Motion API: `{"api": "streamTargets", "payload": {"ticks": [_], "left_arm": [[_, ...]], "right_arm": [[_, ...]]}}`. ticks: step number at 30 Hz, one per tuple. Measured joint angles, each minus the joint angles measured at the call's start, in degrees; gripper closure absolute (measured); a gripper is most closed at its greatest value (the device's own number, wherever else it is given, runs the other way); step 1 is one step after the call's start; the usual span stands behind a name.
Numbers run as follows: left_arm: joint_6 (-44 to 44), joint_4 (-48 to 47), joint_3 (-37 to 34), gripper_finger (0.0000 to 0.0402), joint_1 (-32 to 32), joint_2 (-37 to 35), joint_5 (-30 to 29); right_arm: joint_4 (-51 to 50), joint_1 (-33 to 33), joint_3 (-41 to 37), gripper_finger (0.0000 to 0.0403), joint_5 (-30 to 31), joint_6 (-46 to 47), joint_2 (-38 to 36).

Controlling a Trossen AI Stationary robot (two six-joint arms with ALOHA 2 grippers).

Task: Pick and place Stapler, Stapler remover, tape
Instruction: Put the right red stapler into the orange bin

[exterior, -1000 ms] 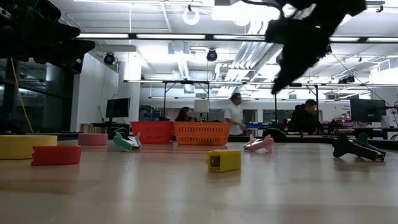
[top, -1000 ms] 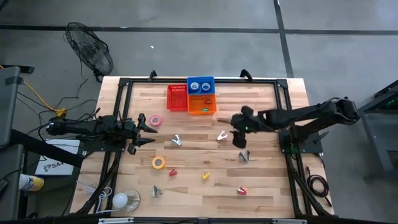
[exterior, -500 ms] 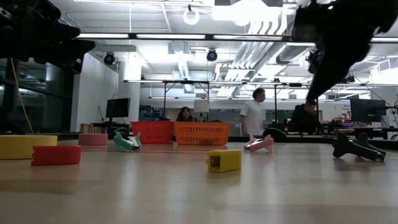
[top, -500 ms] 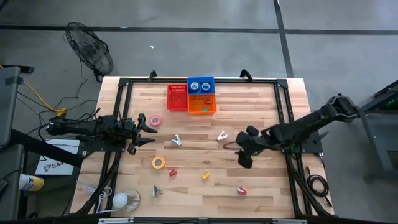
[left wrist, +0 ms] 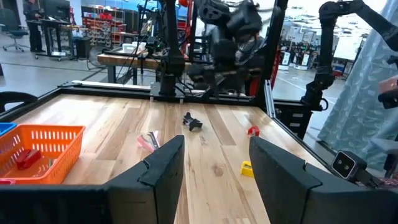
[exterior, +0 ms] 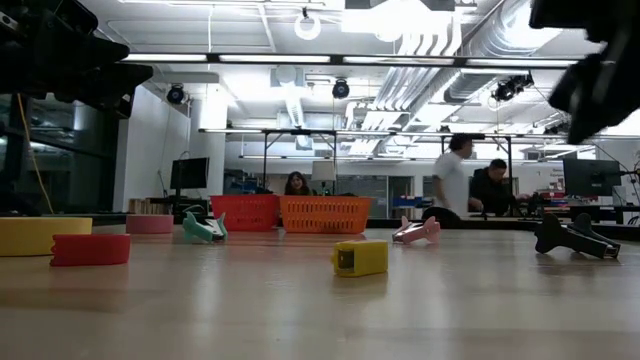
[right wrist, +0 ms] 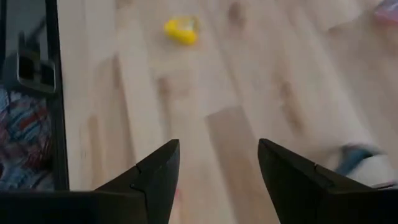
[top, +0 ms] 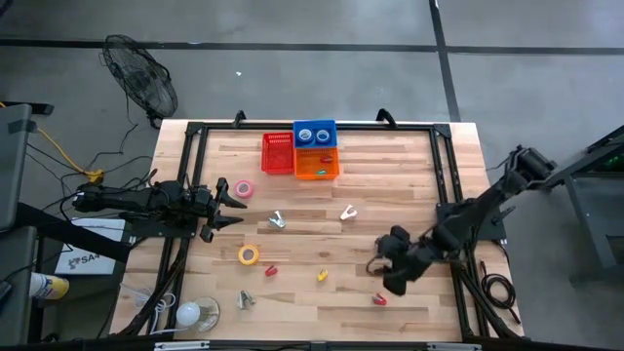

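1. Since a second ago I see the right gripper [top: 393, 265] has swung from near the baskets toward the near right part of the wooden table [top: 409, 166]; the left arm has not shifted.
2. The right gripper's fingers [right wrist: 153, 180] stand apart with nothing between them, hovering above bare planks just beside the small red staple remover [top: 378, 300].
3. The left gripper [top: 230, 207] waits at the table's left edge, fingers [left wrist: 163, 168] spread wide and empty, near the pink tape roll [top: 243, 189].
4. Tape on the table top, I count two rolls: that pink one and a yellow tape roll [top: 249, 255] nearer the front.
5. The blue square bin [top: 314, 133] at the back holds two more rings that look like tape rolls.
6. Baskets: three in a cluster at the back, counting the blue bin, a red mesh basket [top: 278, 154] and an orange mesh basket [top: 316, 164] with something small and red in it.
7. Small coloured pieces on the planks: a yellow block-shaped piece [top: 322, 276], a red flat piece [top: 271, 270], and the red remover already named.
8. Claw-shaped staple removers: a pale pink one [top: 348, 213], a teal-grey one [top: 277, 221], and a grey one [top: 245, 300] near the front left.
9. In the low view a dark stapler-like object [exterior: 572, 238] lies far right on the table; the high view does not show it, the right arm lying over that spot.
10. Three people [exterior: 459, 180] show in the room behind.
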Motion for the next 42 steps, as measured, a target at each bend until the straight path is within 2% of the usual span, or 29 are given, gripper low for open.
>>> {"api": "streamTargets", "payload": {"ticks": [6,11,26,34,42], "left_arm": [[0.0,0.0,0.0,0.0223,0.0,0.0,0.0],[0.0,0.0,0.0,0.0223,0.0,0.0,0.0],[0.0,0.0,0.0,0.0223,0.0,0.0,0.0],[0.0,0.0,0.0,0.0223,0.0,0.0,0.0],[0.0,0.0,0.0,0.0223,0.0,0.0,0.0]], "right_arm": [[5.1,3.8,0.0,0.0194,-6.5,4.0,8.8],[5.1,6.2,0.0,0.0194,-11.3,8.8,12.8],[3.4,7.3,0.3,0.0194,-16.8,11.4,13.5],[-7.0,7.0,8.5,0.0194,-15.1,8.5,14.0],[-14.1,6.9,18.7,0.0194,-14.7,4.1,23.1]]}}
